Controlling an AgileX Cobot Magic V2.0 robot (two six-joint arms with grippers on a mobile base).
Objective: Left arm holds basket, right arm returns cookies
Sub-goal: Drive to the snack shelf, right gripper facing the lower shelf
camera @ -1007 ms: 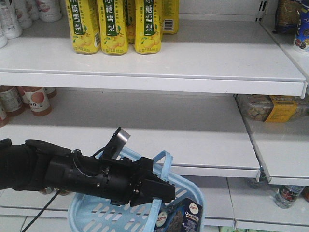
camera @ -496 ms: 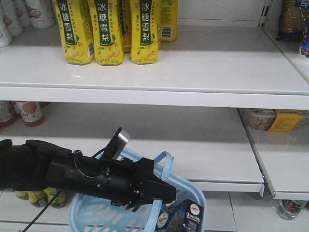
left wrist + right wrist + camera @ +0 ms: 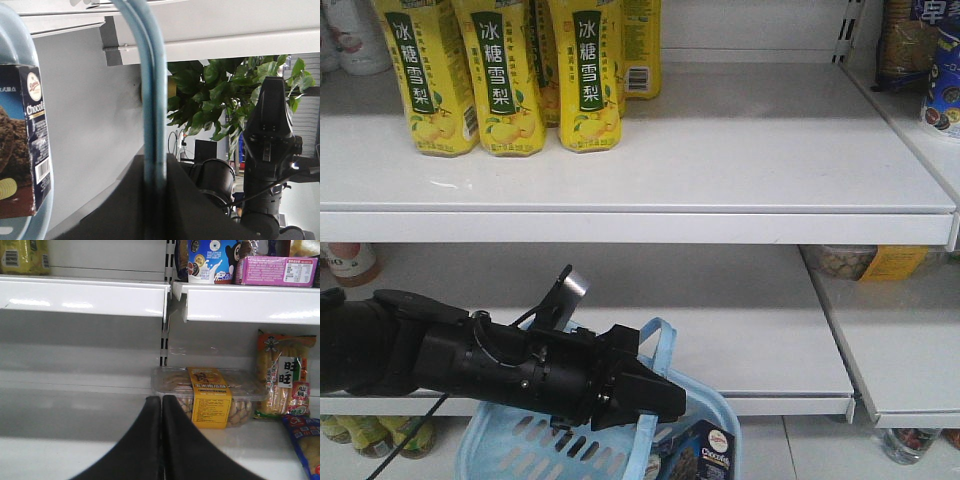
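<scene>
My left arm point(image 3: 470, 365) reaches in from the left. Its gripper point(image 3: 665, 400) is shut on the looped handle point(image 3: 658, 345) of the light blue basket point(image 3: 520, 440), which hangs below the middle shelf. In the left wrist view the handle point(image 3: 152, 100) runs straight down between the shut jaws of that gripper point(image 3: 155, 157). The navy cookies carton point(image 3: 705, 452) stands inside the basket at its right end, and it also shows as the cookies carton point(image 3: 22, 145) at the left edge. My right gripper point(image 3: 161, 399) is shut on nothing and faces the middle shelf. The right arm point(image 3: 270, 150) stands upright at the right.
Yellow drink cartons point(image 3: 500, 80) stand on the upper shelf point(image 3: 720, 215). A clear tub with a yellow label point(image 3: 210, 397) and snack packs point(image 3: 282, 375) lie on the right-hand shelf section. A pink box point(image 3: 275, 270) sits above. A green plant point(image 3: 225, 90) stands behind.
The shelves and the drink cartons have slid down and left in the front view. My left arm and the basket keep the same place in the frame, with the grip unchanged.
</scene>
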